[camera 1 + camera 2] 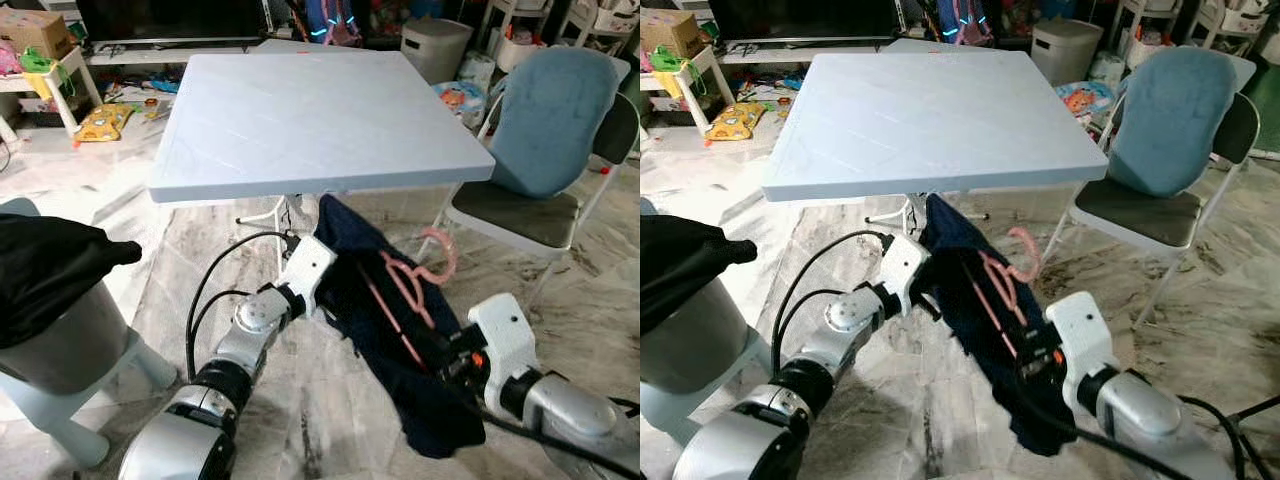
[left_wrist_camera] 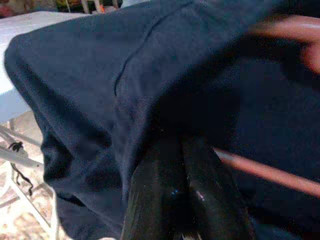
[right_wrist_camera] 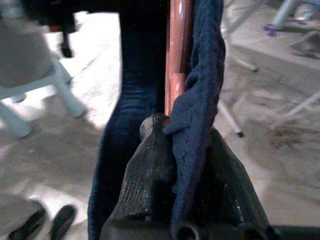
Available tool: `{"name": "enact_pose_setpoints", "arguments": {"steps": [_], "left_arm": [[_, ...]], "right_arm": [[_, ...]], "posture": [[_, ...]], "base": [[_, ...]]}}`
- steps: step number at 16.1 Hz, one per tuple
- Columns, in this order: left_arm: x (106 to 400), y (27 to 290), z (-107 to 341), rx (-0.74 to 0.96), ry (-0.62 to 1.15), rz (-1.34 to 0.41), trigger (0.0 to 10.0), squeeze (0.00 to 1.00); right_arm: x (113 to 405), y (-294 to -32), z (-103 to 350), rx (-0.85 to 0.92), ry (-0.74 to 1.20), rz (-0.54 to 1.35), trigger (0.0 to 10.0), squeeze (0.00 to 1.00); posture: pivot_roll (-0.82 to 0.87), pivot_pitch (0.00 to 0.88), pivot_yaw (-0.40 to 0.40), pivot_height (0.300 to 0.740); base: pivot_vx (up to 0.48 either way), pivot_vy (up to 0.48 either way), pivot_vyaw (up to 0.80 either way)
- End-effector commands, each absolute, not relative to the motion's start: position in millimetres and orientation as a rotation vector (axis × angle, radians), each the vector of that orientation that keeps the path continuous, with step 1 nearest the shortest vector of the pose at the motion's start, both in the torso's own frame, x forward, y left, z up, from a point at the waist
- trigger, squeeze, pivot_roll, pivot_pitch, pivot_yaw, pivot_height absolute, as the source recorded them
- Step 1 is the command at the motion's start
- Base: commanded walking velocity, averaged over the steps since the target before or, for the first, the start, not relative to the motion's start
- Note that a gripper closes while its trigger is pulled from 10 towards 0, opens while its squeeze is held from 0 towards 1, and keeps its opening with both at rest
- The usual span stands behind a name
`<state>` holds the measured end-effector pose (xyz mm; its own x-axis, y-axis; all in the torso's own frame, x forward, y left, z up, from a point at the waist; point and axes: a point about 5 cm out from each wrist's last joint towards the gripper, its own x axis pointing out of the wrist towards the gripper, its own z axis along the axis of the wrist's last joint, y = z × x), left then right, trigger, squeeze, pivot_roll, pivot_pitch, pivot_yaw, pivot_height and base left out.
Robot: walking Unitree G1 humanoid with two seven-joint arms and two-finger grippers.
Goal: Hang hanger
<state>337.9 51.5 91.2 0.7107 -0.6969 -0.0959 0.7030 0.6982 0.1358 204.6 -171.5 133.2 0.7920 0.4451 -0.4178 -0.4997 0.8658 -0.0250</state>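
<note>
A pink hanger (image 1: 405, 288) lies inside a dark navy garment (image 1: 385, 345), and its hook (image 1: 446, 262) sticks out below the table's front edge. Both are held in the air between my two grippers. My left gripper (image 1: 326, 290) is shut on the garment's upper left edge; in the left wrist view its fingers (image 2: 150, 200) press together under the cloth (image 2: 125, 75). My right gripper (image 1: 447, 358) is shut lower down on the hanger's pink bar (image 3: 177, 50) with a fold of the garment (image 3: 202, 90) caught between its fingers (image 3: 145, 165).
A white square table (image 1: 320, 110) stands straight ahead. To the right is a chair (image 1: 545, 140) with a blue cover. A grey bin (image 1: 60, 340) with black cloth over it is at my left. Boxes and toys clutter the far floor.
</note>
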Motion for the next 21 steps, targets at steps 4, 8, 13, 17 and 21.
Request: {"name": "enact_pose_setpoints", "arguments": {"steps": [4,8,13,17,21], "left_arm": [[339.4,44.6,93.8,0.168,0.030,-0.781,10.0,1.00],[336.6,35.5,101.3,0.206,-0.054,-0.806,10.0,1.00],[311.3,21.5,86.9,0.205,-0.071,-1.000,10.0,1.00],[310.5,24.3,92.4,0.298,-0.172,-0.934,10.0,1.00],[324.5,39.9,97.8,0.463,-0.212,-0.795,10.0,1.00]], "right_arm": [[194.3,-161.9,146.2,-0.135,0.376,0.607,0.0,0.00],[197.8,-162.9,139.7,-0.146,0.392,0.583,0.0,0.00],[231.3,-175.0,136.0,-0.170,0.373,0.396,0.0,0.00],[239.0,-166.3,130.7,-0.171,0.383,0.412,0.0,0.00],[227.8,-167.1,123.4,-0.164,0.420,0.433,0.0,0.00]], "posture": [[-0.09,0.000,-0.009,0.740],[-0.08,0.000,-0.009,0.740],[-0.08,0.000,-0.012,0.740],[-0.07,0.000,-0.019,0.740],[-0.07,0.000,-0.016,0.740]], "base": [[0.000,0.000,0.00],[0.000,0.000,0.00],[0.000,0.000,0.00],[0.000,0.000,0.00],[0.000,0.000,0.00]]}}
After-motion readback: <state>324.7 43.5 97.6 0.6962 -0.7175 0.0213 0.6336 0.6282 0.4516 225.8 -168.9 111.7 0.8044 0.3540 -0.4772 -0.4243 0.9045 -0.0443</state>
